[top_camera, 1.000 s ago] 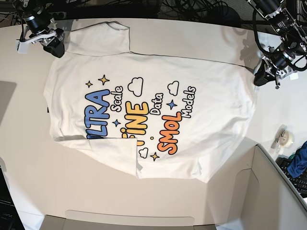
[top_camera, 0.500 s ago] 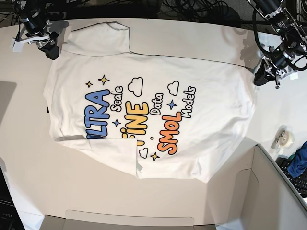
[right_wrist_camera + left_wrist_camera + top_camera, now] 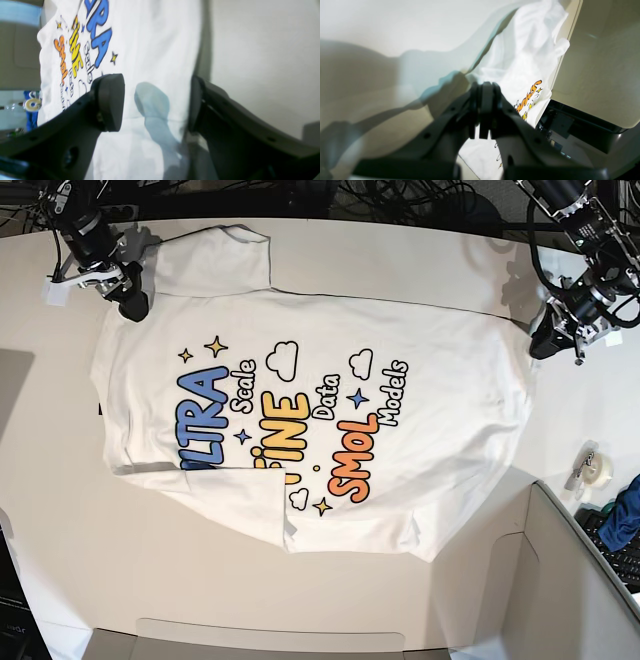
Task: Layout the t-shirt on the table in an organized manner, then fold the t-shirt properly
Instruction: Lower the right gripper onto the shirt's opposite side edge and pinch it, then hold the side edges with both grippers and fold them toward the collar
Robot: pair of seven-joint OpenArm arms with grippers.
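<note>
The white t-shirt (image 3: 430,340) lies spread on the off-white table (image 3: 60,520), cartoon lettering up, with one lower corner folded over. My right gripper (image 3: 128,298) hovers at its top-left corner beside a sleeve. In the right wrist view the right gripper (image 3: 155,100) is open, one finger over the t-shirt (image 3: 150,37) and the other along the cloth's edge. My left gripper (image 3: 541,345) sits at the shirt's right edge. In the left wrist view the left gripper (image 3: 485,86) has its jaws pressed together, and folds of the t-shirt (image 3: 527,55) run up to its tips.
A tape roll (image 3: 596,469) and a blue cloth (image 3: 622,520) lie at the right, beside a grey box wall (image 3: 570,580). Dark cables run along the table's far edge. Bare tabletop lies left of and below the shirt.
My right gripper has shifted right and slightly down onto the shirt's top-left corner, and its jaws have spread wider. The left arm and the shirt have not moved.
</note>
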